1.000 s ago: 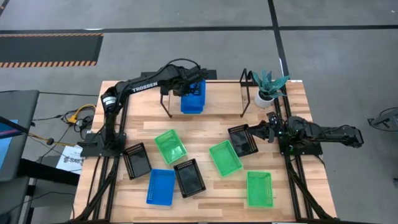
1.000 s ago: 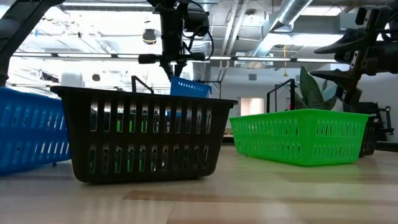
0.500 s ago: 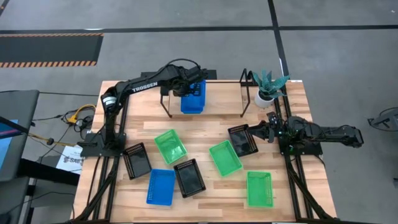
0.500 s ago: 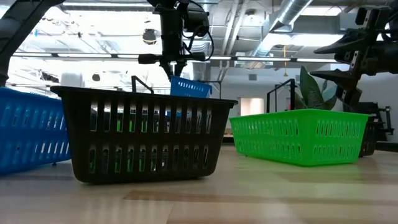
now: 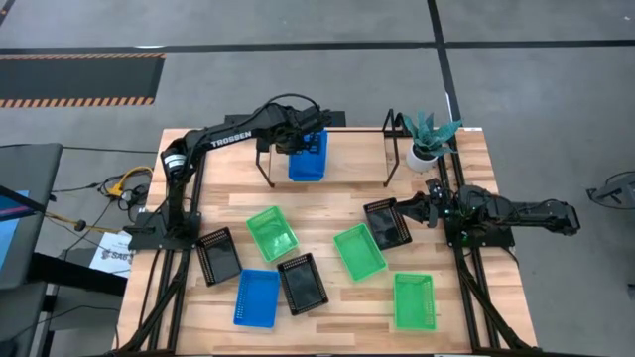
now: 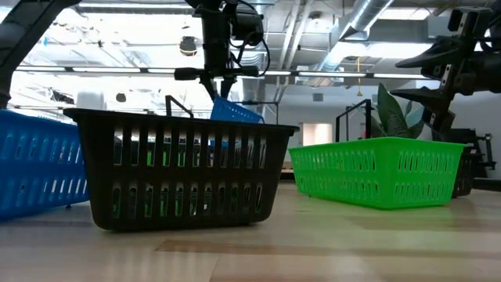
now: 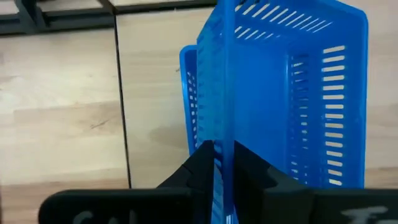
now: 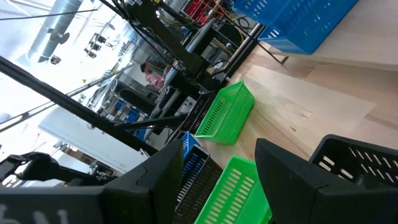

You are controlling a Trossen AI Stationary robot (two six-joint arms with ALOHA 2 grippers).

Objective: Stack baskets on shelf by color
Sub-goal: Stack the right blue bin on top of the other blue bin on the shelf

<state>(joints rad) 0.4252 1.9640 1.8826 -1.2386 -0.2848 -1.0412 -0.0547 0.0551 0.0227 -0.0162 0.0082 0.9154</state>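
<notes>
- Table (image 5: 327, 213): pale wood planks in butcher-block strips, with a dark frame showing at its near corners.
- Black basket (image 5: 218, 255) at far left: a shallow rectangular plastic tray with slotted sides, lying on the table beside the left arm's base.
- Blue basket (image 5: 257, 297) near the front edge, same moulded shape, touching a second black basket (image 5: 303, 284) just to its right (the low view shows that one's vertical slots close up).
- Green basket (image 5: 272, 233) sits tilted between those and the shelf.
- Left arm: dark, lettered "TROSSEN" in white, stretched from its base across to the back of the table, wrist bent down over the shelf.
- Left gripper (image 5: 301, 139): its fingers (image 7: 205, 163) stand a little apart on either side of the thin rim of a blue basket (image 5: 309, 156), close against it; that basket rests on the shelf's left part, nested over another blue one.
- Shelf (image 5: 342, 149): a light-wood plank on thin black wire legs, at the table's back edge.
- Two more green baskets: one mid-table (image 5: 359, 251), one near the front (image 5: 414, 301).
- A third black basket (image 5: 388, 222) lies just before the right gripper (image 5: 429, 210), whose fingers are partly open, holding nothing.
- Right arm: lies low, reaching inward from the table's right edge.
- White plant pot (image 5: 424, 156) with spiky green leaves stands at the shelf's right end.
</notes>
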